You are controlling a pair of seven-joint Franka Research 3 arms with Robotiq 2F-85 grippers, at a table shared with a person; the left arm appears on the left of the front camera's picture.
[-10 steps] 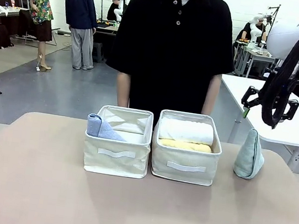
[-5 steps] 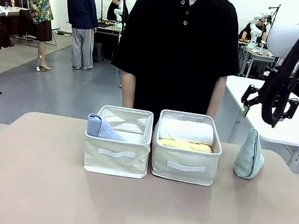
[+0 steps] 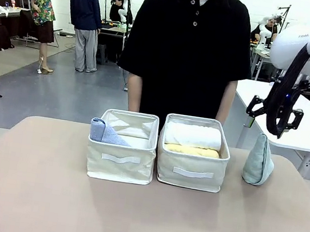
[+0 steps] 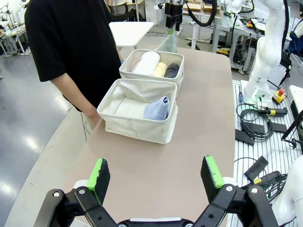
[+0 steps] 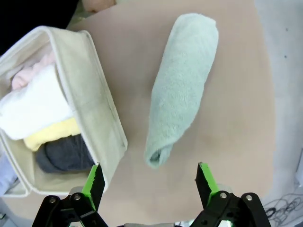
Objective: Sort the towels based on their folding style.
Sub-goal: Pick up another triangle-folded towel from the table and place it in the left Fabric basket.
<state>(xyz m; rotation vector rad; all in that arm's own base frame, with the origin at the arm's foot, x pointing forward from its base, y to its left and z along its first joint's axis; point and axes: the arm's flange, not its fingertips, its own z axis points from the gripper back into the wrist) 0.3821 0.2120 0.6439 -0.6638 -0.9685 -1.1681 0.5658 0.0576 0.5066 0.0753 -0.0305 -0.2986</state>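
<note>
Right wrist view | right gripper (image 5: pixel 147 177) released, above teal towel (image 5: pixel 182 90), bin (image 5: pixel 94 118) alongside | left gripper (image 4: pixel 156 175) released | person (image 3: pixel 187 51) slightly further right than before

My right arm (image 3: pixel 306 48) is white and rounded, with a black cable (image 3: pixel 293 69). My left gripper (image 4: pixel 155 172) and right gripper (image 5: pixel 148 182) are black, with green pads (image 4: pixel 98 174) and silver screws (image 4: pixel 53 194).

Pale teal towel (image 5: pixel 180 90), lavender-blue towel (image 3: pixel 105 133), white towel (image 3: pixel 193 136), yellow towel (image 3: pixel 191 150) — cream bins (image 3: pixel 118 170)
</note>
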